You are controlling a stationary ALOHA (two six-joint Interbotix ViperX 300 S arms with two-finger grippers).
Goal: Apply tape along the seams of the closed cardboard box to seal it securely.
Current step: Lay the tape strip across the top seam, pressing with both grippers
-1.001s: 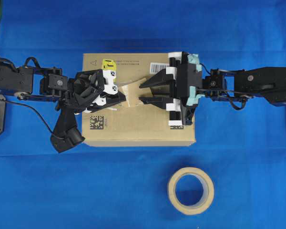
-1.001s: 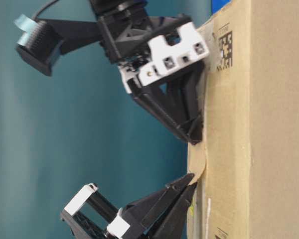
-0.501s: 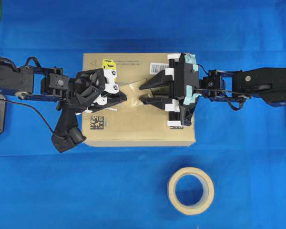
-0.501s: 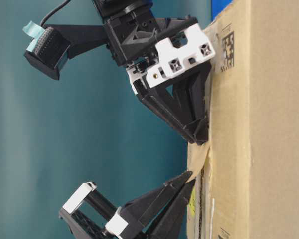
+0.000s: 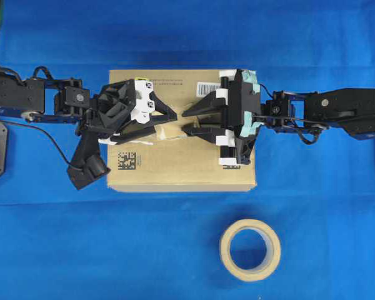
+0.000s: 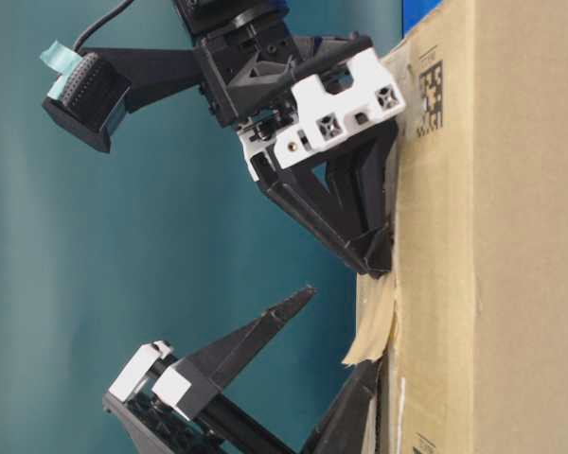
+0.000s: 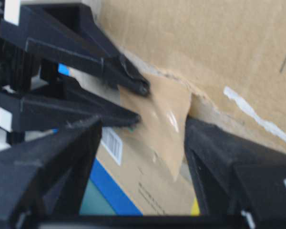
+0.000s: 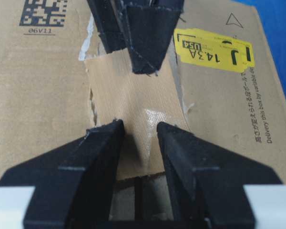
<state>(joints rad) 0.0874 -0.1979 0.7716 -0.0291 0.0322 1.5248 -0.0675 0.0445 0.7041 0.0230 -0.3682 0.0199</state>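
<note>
The cardboard box (image 5: 187, 165) lies flat with its yellow sticker (image 8: 212, 50) and a matrix code (image 8: 43, 12) facing up. The square piece of tape (image 8: 128, 86) lies across the seams (image 7: 257, 119) near the middle of the top. In the table-level view one edge of the tape (image 6: 374, 322) curls off the box (image 6: 511, 236). My right gripper (image 8: 139, 126) is open, its fingertips (image 6: 379, 263) pressing down on the tape. My left gripper (image 5: 165, 123) is open, astride the tape's (image 7: 162, 119) other end and holding nothing.
A ring-shaped tan tape roll (image 5: 250, 250) lies on the blue cloth in front of the box. Both arms reach in low over the box top from left and right, their fingertips almost meeting. A white barcode label (image 5: 206, 87) sits near the far edge.
My left gripper has opened wide and let go of the tape, which now lies on the box top. The right gripper stays open in the same place.
</note>
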